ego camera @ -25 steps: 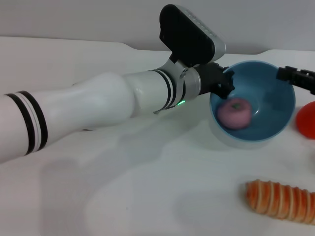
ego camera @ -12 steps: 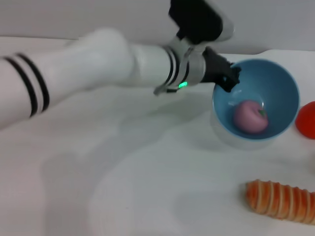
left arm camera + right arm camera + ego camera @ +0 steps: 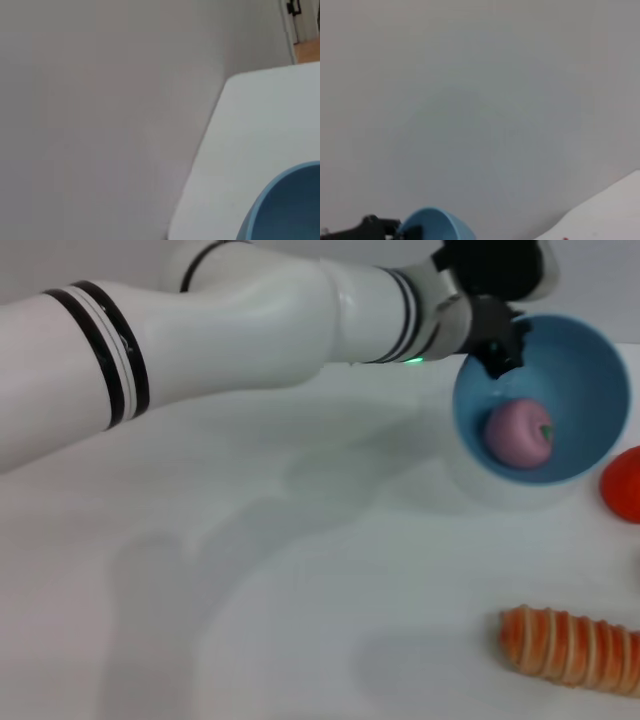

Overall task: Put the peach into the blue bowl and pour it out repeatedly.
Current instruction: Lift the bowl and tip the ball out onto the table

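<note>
I see a wide white tabletop filling most of the head view. Across its far side stretches my left arm, white with black bands, reaching from the left edge toward the right. At its end the left claw is clamped on the far-left rim of the blue bowl, with dark fingers showing over the rim's edge. The bowl is lifted and tilted so its open mouth faces toward me, its glossy inside in plain sight. The left wrist view shows only a curve of the bowl's rim against the tabletop and a pale wall.

Inside the bowl, low against its wall, lies the peach, dusty pink with a small dark stem spot.

At the near right of the tabletop lies an orange-and-white striped roll, well apart from the bowl. A bright red round object is cut off by the right edge, just beside the bowl.

The right claw is outside the head view; the right wrist view shows mostly a grey wall, with the bowl and the left claw far off.
</note>
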You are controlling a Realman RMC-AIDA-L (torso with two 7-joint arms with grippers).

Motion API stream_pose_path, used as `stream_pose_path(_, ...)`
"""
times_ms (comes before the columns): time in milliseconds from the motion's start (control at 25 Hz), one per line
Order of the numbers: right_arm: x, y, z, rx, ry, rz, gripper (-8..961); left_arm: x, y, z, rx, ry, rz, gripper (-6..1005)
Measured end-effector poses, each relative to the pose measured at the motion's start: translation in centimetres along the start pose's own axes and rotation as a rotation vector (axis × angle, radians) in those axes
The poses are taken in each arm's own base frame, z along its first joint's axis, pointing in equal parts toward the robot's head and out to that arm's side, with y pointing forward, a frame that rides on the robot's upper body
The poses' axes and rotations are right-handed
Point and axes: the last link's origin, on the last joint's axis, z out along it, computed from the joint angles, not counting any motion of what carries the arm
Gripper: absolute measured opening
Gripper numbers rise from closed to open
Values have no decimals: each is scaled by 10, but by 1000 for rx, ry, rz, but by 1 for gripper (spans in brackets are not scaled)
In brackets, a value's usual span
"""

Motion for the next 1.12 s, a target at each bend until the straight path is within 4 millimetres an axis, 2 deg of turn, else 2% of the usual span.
stream_pose_path(120,8,-2,-5,34,-15,-8,374,9,1,-1,32,41,74,0)
stream_pose_path(280,16,-6,-3,72,-10,-4,375,10,12,-2,74,92,228,0)
stream_pose_path(680,20,-4,3,61,-11,12,377,1,66,-19,190,296,730,-1)
stream_pose_path(920,19,-4,5,59,-12,12,378,-1,79,-22,220,332,892,0)
stream_pose_path(1120,18,-4,9,53,-14,10,379,-4,86,-24,231,345,943,-1)
